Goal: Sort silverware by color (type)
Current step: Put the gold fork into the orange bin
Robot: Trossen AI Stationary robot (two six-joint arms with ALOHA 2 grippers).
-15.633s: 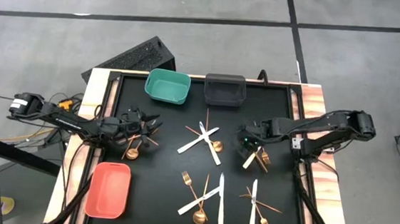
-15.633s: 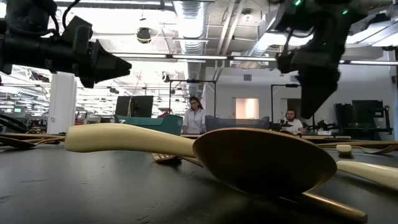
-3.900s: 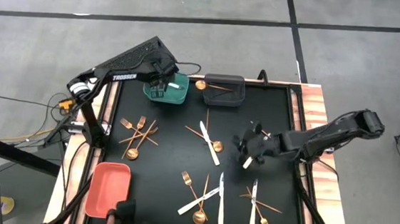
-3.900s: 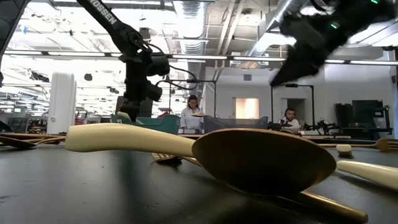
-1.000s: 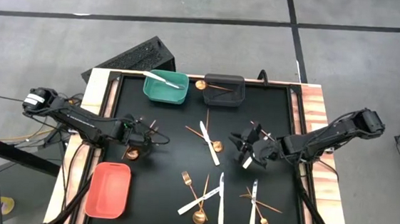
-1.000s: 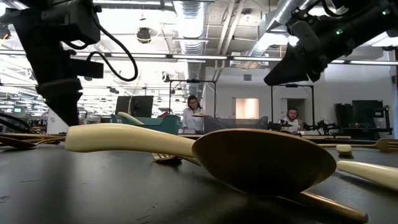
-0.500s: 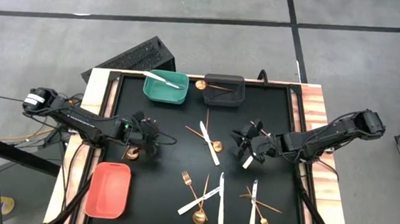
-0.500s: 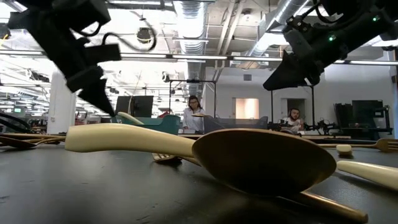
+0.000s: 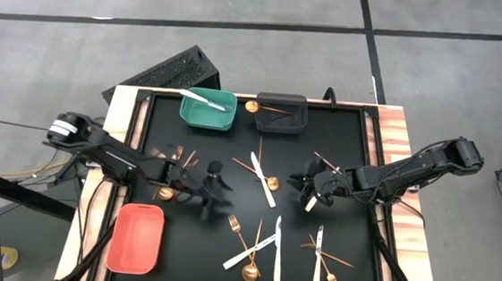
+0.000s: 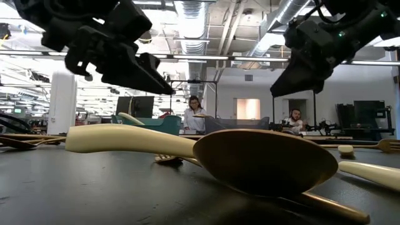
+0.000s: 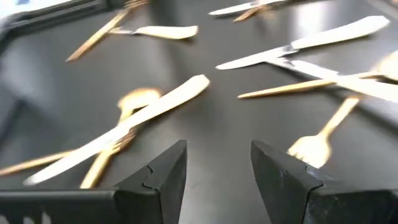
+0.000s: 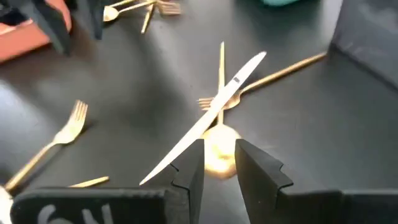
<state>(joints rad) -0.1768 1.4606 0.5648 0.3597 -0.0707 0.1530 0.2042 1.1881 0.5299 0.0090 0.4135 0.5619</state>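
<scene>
My left gripper (image 9: 216, 190) (image 11: 219, 162) is open over the mat's middle, touching nothing, between the gold forks and spoon on the left (image 9: 172, 175) and a white knife lying across gold pieces (image 11: 134, 121). My right gripper (image 9: 300, 182) (image 12: 219, 165) is open by a narrow gap and holds nothing. It hovers right of the centre pile, where a white knife (image 12: 211, 115) lies across a gold fork and spoon (image 12: 219, 152). Another white knife (image 9: 312, 202) lies on the mat beside it.
At the far edge, a teal bin (image 9: 208, 110) holds a white knife and a dark grey bin (image 9: 282, 114) holds a gold spoon. A salmon bin (image 9: 136, 237) sits near-left. More knives, forks and a spoon lie near the mat's near edge (image 9: 256, 249) (image 9: 321, 256).
My left gripper has swung away from the left cluster of gold forks, toward the table's right and a little toward the near edge, and now hovers over the mat's middle. The silverware lies where it was.
</scene>
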